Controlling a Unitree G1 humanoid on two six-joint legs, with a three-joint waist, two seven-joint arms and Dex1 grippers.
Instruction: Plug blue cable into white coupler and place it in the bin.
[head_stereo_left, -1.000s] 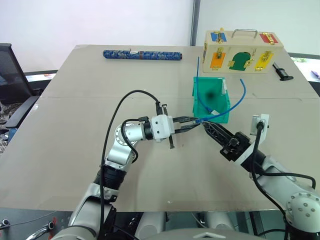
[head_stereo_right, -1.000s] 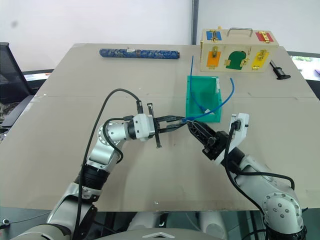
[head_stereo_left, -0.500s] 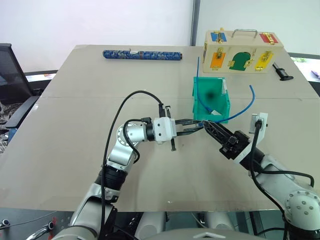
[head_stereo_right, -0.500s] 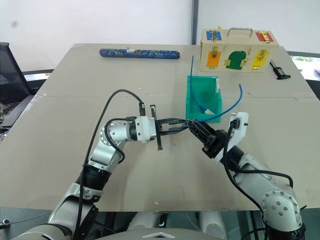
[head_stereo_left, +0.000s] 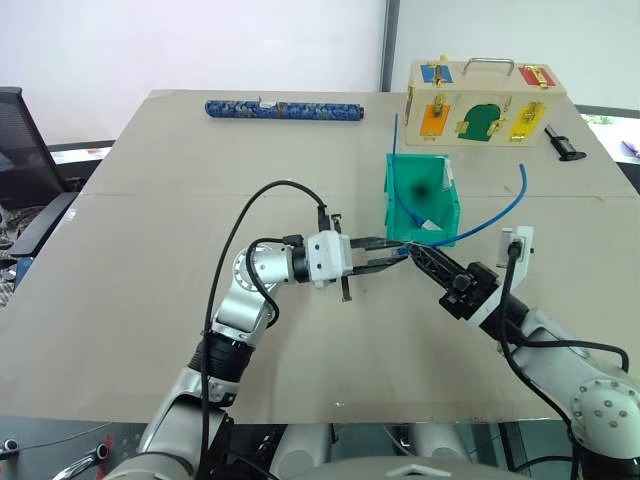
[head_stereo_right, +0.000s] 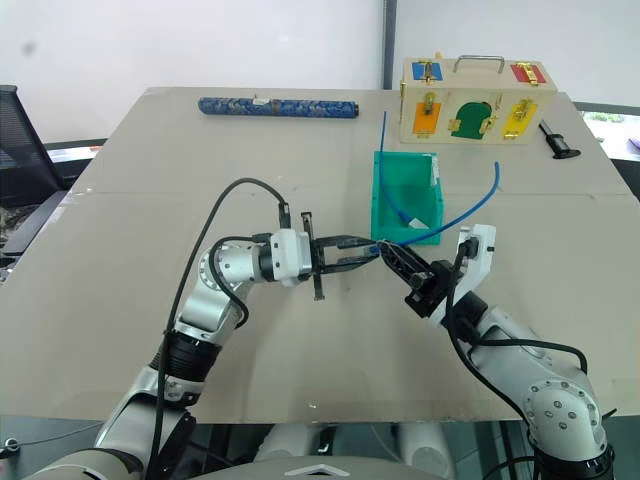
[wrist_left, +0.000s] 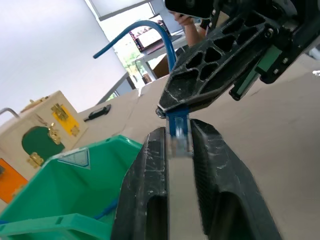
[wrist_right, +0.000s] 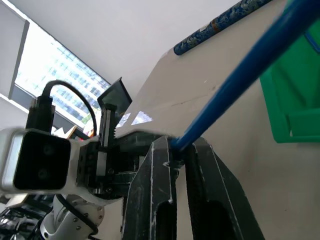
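Observation:
My two grippers meet above the table just in front of the bin (head_stereo_left: 402, 205), a teal-green tub. The right gripper (wrist_right: 180, 142) is shut on the blue cable (wrist_right: 240, 75) close to its end. From there the cable arcs up and to the right past the bin. The left gripper (wrist_left: 179, 135) points at it from the left. Its fingers (wrist_left: 150, 165) stand slightly apart on either side of the small pale piece (wrist_left: 179, 145) at the cable's end. That piece is the bare plug, not the white coupler.
A second, straighter blue cord (head_stereo_left: 397, 135) rises from the bin's far left corner. Behind the bin stands a pale wooden box (head_stereo_left: 487, 103) with coloured doors, and a black tool (head_stereo_left: 563, 143) lies to its right. A blue patterned roll (head_stereo_left: 285, 109) lies at the far edge.
The right gripper has closed on the blue cable near its end. The left gripper's fingers have parted a little. The cable's free end has swung to the right.

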